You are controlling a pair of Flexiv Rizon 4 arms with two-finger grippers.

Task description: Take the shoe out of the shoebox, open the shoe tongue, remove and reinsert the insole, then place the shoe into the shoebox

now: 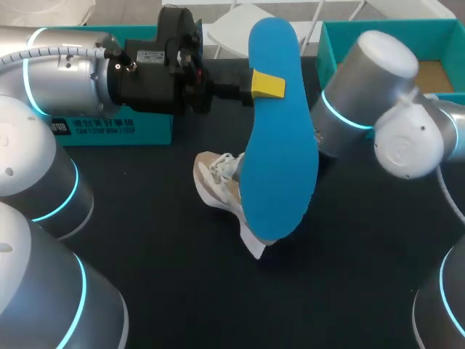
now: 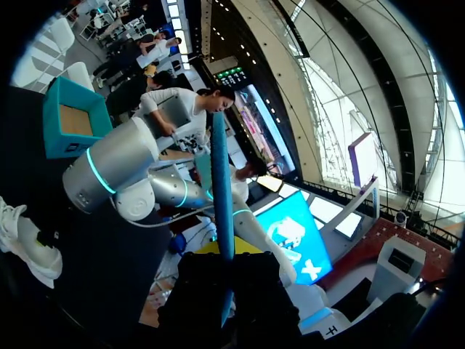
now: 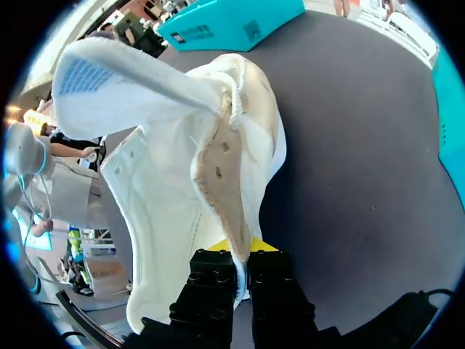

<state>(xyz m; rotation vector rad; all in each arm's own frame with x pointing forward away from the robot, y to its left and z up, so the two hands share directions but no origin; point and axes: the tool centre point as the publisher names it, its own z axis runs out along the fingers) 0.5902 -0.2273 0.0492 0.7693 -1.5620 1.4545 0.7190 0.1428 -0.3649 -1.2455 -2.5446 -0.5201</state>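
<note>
The left claw is clamped on the blue insole near one end and holds it in the air above the shoe, broad face up. In its own wrist view the insole runs edge-on straight out between the fingers. I judge this grip leaves the long free end ready to steer back inside. The right claw is closed on the rim of the shoe, probably to steady it and hold the mouth wide. The tongue is folded out ahead of it. The shoe lies on the dark bench, under the insole, well apart from the open teal shoebox at the far right. Reinsertion looks like the step in hand
</note>
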